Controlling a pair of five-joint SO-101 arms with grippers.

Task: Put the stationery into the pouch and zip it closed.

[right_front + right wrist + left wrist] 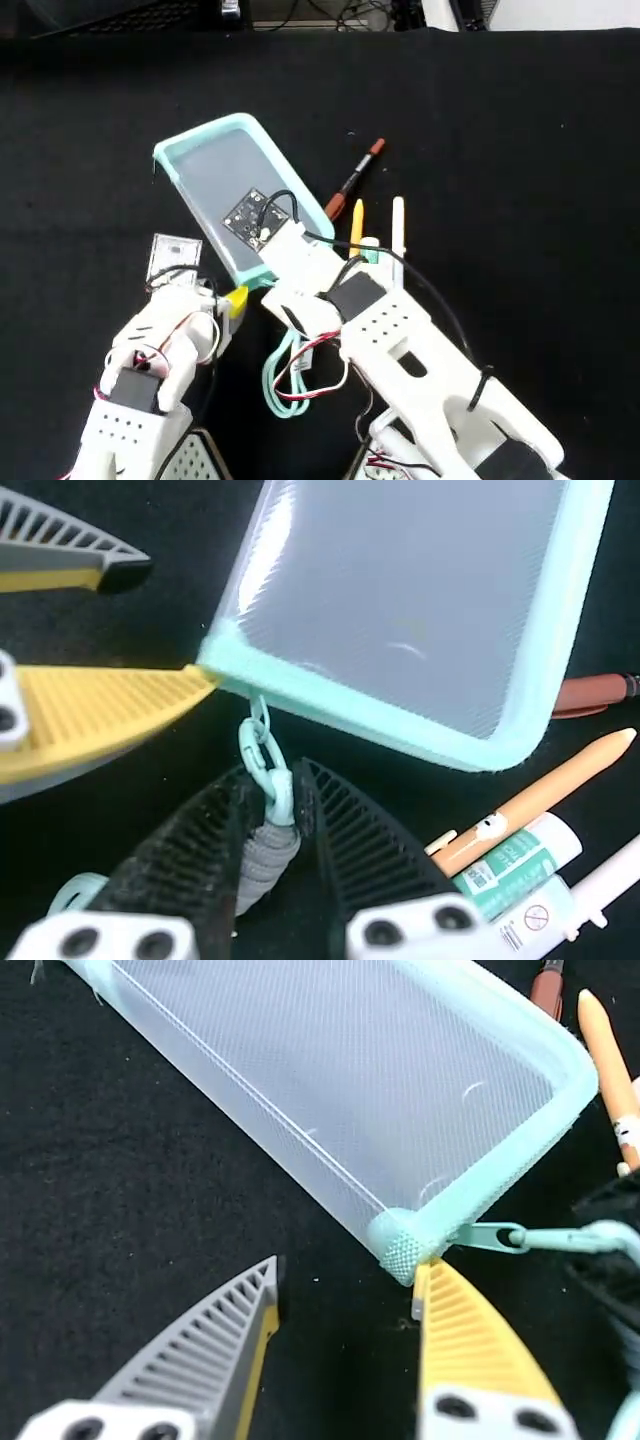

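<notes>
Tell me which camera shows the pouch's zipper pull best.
The right wrist view: the zipper pull hangs clear from the pouch corner into the right gripper's shut fingers. The left wrist view has the zipper pull side-on at that corner. In the high view the right arm covers it, leaving its teal strap in sight.

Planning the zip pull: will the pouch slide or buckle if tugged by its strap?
Likely slides: the pouch looks thin, empty mesh, so light. Probably buckles too; only its teal rim looks firm. The left gripper is open at its corner, not clamping it. The right gripper holds the strap.
</notes>
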